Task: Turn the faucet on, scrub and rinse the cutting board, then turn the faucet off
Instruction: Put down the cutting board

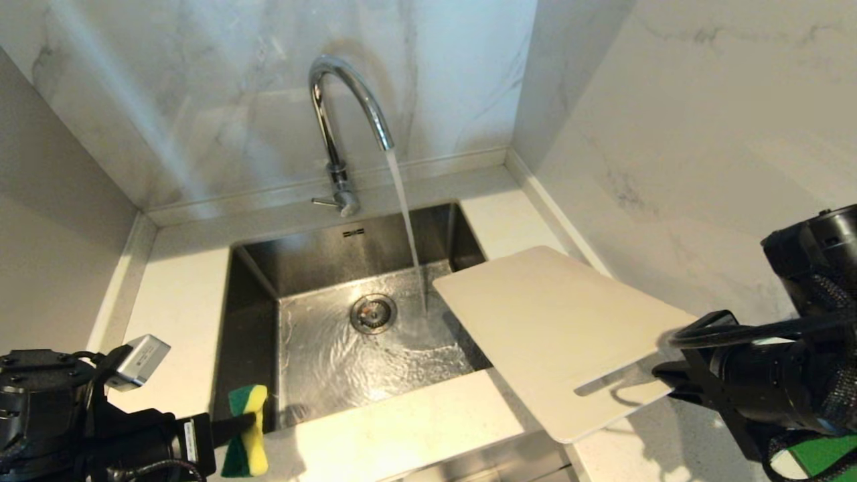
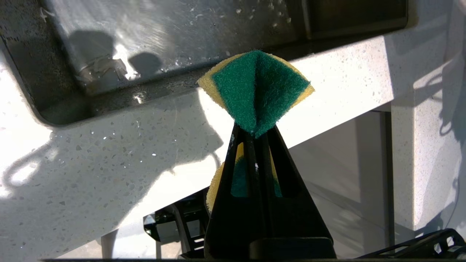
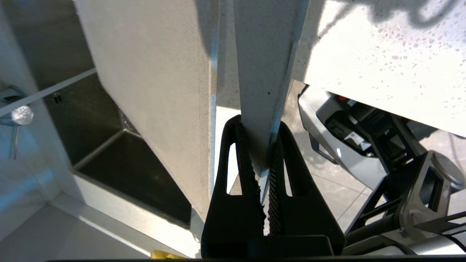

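A: Right gripper (image 3: 267, 160) first. State?

B: Pinched on the cutting board (image 1: 556, 335). Its fingers (image 3: 247, 174) clamp the thin strip at the slot-handle end; the right wrist view shows the board's edge wedged between the ribbed pads.

A: Board position relative to the sink (image 1: 254, 281)?

B: Held over the sink's right front corner, tilted. The far rounded corner pokes out over the basin, while the handle end sticks back past the counter (image 1: 181, 281) toward the robot. It looks lifted, not lying flat; I can't tell if the underside touches the counter edge.

A: Water hitting it?

B: No. The stream (image 1: 405, 221) lands on the sink floor just beside the board's far corner, near the drain (image 1: 373, 313). Ripples spread over the basin floor.

A: Faucet (image 1: 341, 114)?

B: Behind the sink, centred on the back rim, running. Its side lever (image 1: 325, 201) sticks out to the left at the base.

A: Left gripper (image 2: 255, 133)?

B: Squeezed tight on a green and yellow sponge (image 1: 246, 428), folding it in the middle. It's at the sink's left front corner, over the front counter strip, well apart from the board.

A: Anything else?

B: Marble walls (image 1: 669, 100) behind and to the right of the sink. A green patch (image 1: 827, 452) under the right arm, beyond the sink's right side; can't tell what it is.
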